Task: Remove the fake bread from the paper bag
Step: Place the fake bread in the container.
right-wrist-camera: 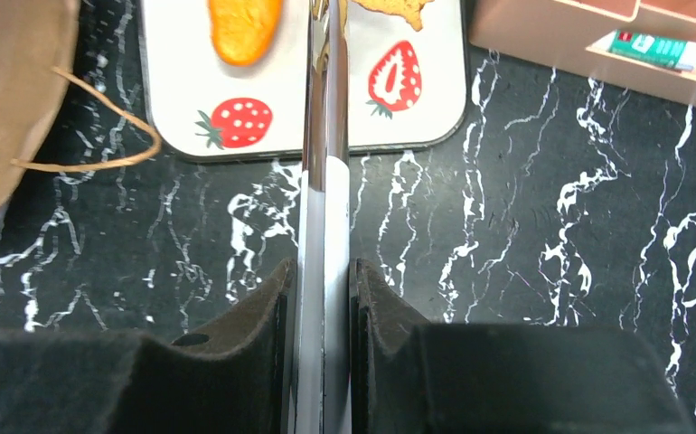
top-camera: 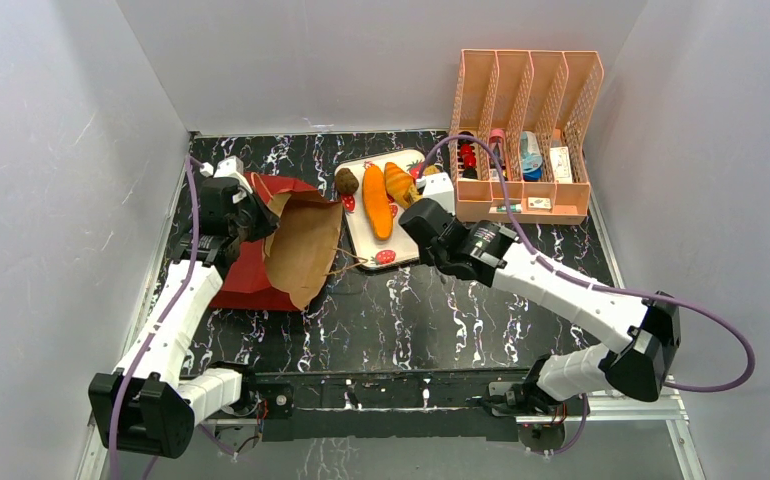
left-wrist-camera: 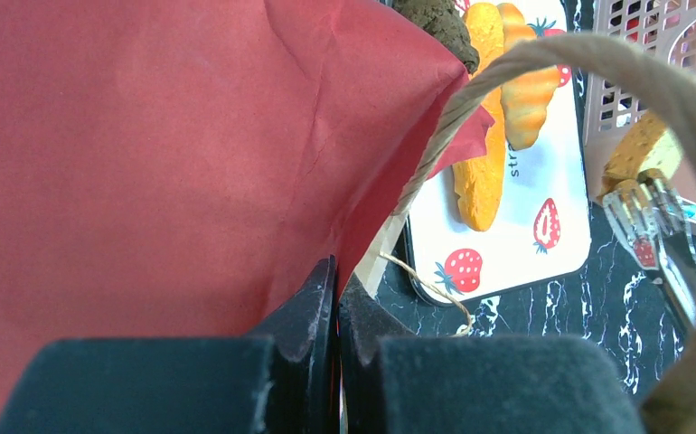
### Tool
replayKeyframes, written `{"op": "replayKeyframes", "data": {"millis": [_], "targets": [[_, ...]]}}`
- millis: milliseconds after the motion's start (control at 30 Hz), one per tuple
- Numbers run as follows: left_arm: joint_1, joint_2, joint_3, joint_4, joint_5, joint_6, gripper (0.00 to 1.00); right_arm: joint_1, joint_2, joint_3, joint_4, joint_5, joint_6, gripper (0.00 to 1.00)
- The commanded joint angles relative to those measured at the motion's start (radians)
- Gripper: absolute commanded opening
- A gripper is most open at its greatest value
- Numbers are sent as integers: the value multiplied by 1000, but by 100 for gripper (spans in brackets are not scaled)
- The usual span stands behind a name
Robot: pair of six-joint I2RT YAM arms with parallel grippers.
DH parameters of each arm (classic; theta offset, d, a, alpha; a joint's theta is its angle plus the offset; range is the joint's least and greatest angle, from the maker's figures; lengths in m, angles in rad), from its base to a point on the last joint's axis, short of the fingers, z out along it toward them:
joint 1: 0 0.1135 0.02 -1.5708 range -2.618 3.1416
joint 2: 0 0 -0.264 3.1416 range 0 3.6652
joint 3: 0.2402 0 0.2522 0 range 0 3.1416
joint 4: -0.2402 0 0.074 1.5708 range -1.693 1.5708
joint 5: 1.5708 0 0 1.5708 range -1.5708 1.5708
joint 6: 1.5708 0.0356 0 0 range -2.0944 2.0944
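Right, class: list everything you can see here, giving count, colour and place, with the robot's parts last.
paper bag: one, brown and red, left of tray
tray: one, white with strawberries, centre back
baguette: one, orange, on tray
croissant: one, orange, on tray
roll: one, dark brown, tray's far-left corner
slice: one, tan, beside tongs' tips
tongs: one, metal, in right gripper
organiser: one, pink, back right
left gripper: shut on paper bag
right gripper: shut on tongs

L gripper [left-wrist-camera: 336, 276] pinched closed, R gripper [right-wrist-camera: 324, 276] clamped.
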Motion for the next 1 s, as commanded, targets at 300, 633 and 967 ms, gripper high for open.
{"op": "replayKeyframes", "data": {"millis": [300, 633, 967], "targets": [[-1, -33, 51, -26, -5, -5, 0, -113, 31, -64, 133, -118, -20, 8], [-2, -52, 48, -46, -8, -1, 0, -170, 47, -76, 138, -199, -15, 25], [-2, -43, 50, -49, 0, 5, 0, -177, 18, -96, 137, -209, -5, 30]]}}
